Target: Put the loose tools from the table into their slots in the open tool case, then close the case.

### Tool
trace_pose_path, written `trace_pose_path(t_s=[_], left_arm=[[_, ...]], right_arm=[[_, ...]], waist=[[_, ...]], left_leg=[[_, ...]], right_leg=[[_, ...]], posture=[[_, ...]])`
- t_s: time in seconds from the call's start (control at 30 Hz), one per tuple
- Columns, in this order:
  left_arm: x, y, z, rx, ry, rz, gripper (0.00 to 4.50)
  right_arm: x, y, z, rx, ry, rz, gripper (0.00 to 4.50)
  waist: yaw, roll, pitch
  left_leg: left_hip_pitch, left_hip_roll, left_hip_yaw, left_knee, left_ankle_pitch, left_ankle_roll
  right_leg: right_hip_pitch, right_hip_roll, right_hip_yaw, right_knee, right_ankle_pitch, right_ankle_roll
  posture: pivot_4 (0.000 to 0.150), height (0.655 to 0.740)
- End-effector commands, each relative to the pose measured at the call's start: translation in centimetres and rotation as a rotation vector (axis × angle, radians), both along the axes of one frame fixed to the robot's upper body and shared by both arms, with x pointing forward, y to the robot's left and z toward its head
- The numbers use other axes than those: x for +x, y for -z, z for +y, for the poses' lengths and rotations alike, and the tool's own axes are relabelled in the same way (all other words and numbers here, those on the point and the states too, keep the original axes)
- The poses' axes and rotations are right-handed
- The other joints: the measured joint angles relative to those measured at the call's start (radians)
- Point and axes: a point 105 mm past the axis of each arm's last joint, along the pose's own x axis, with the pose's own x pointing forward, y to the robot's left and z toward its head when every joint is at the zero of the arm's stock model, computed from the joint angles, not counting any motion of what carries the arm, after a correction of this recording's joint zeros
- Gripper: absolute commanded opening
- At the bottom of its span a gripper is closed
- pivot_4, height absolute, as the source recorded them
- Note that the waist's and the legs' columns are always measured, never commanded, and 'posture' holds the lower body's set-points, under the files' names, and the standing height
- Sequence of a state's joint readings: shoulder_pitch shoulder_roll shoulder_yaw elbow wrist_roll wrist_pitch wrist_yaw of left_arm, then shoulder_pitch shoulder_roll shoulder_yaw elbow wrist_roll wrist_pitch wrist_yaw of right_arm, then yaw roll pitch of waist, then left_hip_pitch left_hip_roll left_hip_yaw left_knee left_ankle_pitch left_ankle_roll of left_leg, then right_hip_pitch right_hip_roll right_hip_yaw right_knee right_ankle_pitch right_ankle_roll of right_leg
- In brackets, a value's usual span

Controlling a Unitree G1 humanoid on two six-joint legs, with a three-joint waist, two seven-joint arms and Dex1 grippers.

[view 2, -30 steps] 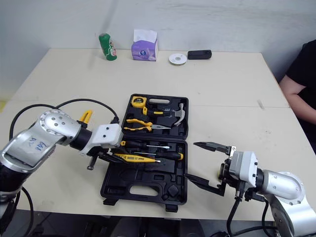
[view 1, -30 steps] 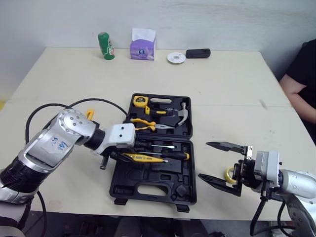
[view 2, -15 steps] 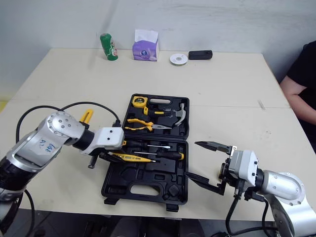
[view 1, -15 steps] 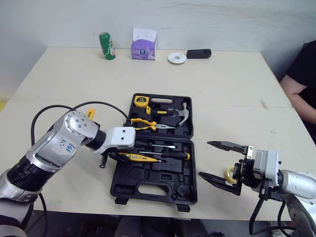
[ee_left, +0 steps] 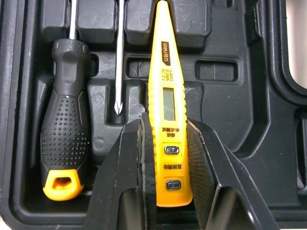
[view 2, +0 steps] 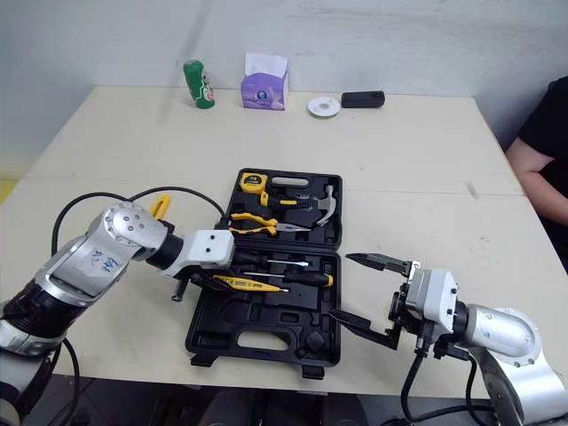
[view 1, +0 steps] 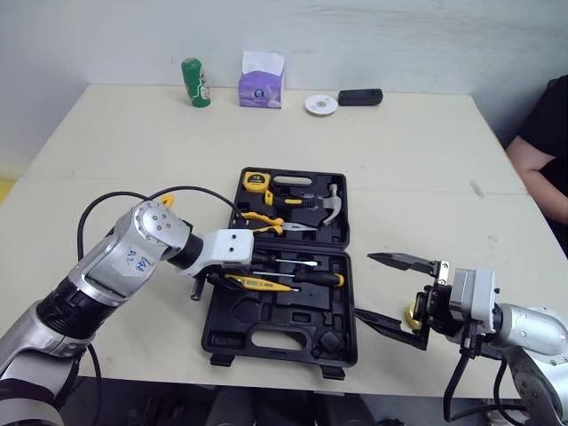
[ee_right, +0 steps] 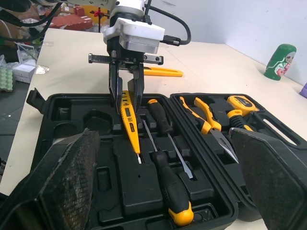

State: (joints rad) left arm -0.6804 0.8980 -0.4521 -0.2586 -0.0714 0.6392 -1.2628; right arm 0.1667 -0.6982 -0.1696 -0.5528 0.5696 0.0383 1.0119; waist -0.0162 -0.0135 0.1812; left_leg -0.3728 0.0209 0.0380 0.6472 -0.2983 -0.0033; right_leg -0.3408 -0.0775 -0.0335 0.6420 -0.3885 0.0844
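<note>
Tester pen, slim, yellow, windowed

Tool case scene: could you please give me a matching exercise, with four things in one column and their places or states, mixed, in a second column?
Things:
1. yellow plastic tester pen
2. yellow and black tape measure
3. green cylindrical can
4. right gripper

Places or states:
A. at the far edge of the beige table, beside the purple tissue box
B. jaws wide open, right of the black plastic tool case
C. between the jaws of the left gripper
D. in the case's far left corner

Pairs: 1-C, 2-D, 3-A, 4-B.
</note>
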Motion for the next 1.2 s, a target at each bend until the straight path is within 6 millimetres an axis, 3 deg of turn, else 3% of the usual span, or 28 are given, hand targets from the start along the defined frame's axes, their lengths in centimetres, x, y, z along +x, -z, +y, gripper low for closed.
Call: trace_pose_path(t_s=[0.03,0.23,0.27,0.37,0.57,0.83,0.93,1.1,1.2], left_arm=[[0.8,-0.2,0.1,0.012,-0.019,-0.046,0.56],[1.1,-0.7,-0.1,-0.029,-0.048,-0.053,0.56],[1.2,-0.8,-0.1,-0.035,-0.044,-0.067,1.60],[1.1,-1.7,-0.3,-0.049,-0.002,-0.095,2.85],[1.1,-5.2,-0.5,-0.188,0.020,-0.100,2.85],[0.6,-6.2,0.4,-0.450,0.146,-0.140,2.85],[-0.2,-5.4,1.1,-0.534,0.189,-0.100,2.13],[-0.6,-2.6,1.6,-0.556,0.195,-0.071,0.02],[-0.8,-0.8,1.3,-0.556,0.174,-0.046,0.02]], right_arm=[[-0.4,-1.0,0.3,0.002,-0.011,-0.055,4.50],[-0.3,-0.9,0.4,0.006,-0.009,-0.056,4.50],[-0.3,-0.9,0.4,0.006,-0.009,-0.056,4.50],[-0.2,-0.9,0.4,0.006,-0.010,-0.056,4.50],[-0.1,-0.7,0.4,0.003,-0.016,-0.049,4.50],[0.2,-0.5,0.5,0.006,-0.011,-0.047,4.50],[0.2,-0.4,0.4,0.003,-0.008,-0.046,4.50],[0.3,-0.4,0.3,0.000,-0.009,-0.046,4.50],[0.4,-0.4,0.3,-0.005,-0.010,-0.046,4.50]], waist=[[0.003,0.000,0.000],[0.014,0.000,0.000],[0.014,0.000,0.000],[0.012,0.000,0.000],[0.014,0.000,0.000],[0.012,0.000,0.000],[0.011,0.000,0.000],[0.013,0.000,0.000],[0.013,0.000,0.000]], left_leg=[[0.000,0.000,0.000,0.000,0.000,0.000],[0.000,0.000,0.000,0.001,0.000,0.000],[0.000,0.000,0.000,0.001,0.000,0.000],[0.000,0.000,0.000,0.001,0.000,0.000],[0.000,0.000,0.000,0.001,0.000,0.000],[0.000,0.000,0.000,0.001,0.000,0.000],[0.000,0.000,0.000,0.001,0.000,0.000],[0.001,0.000,0.000,0.002,0.000,0.000],[0.001,0.000,0.000,0.002,0.000,0.001]], right_leg=[[0.000,0.000,0.000,0.000,0.000,0.000],[0.000,0.000,0.000,0.001,0.000,0.000],[0.000,0.000,0.000,0.001,0.000,0.000],[0.000,0.000,0.000,0.001,0.000,0.000],[0.000,0.000,0.000,0.001,0.000,0.000],[0.000,0.000,0.000,0.001,0.000,0.000],[0.000,0.000,0.000,0.001,0.000,0.000],[0.000,0.000,0.000,0.001,0.000,0.000],[0.000,0.000,0.000,0.001,0.000,0.000]], posture=[[0.150,0.7400],[0.150,0.7400],[0.150,0.7400],[0.150,0.7400],[0.150,0.7400],[0.150,0.7400],[0.150,0.7400],[0.150,0.7400],[0.150,0.7400]])
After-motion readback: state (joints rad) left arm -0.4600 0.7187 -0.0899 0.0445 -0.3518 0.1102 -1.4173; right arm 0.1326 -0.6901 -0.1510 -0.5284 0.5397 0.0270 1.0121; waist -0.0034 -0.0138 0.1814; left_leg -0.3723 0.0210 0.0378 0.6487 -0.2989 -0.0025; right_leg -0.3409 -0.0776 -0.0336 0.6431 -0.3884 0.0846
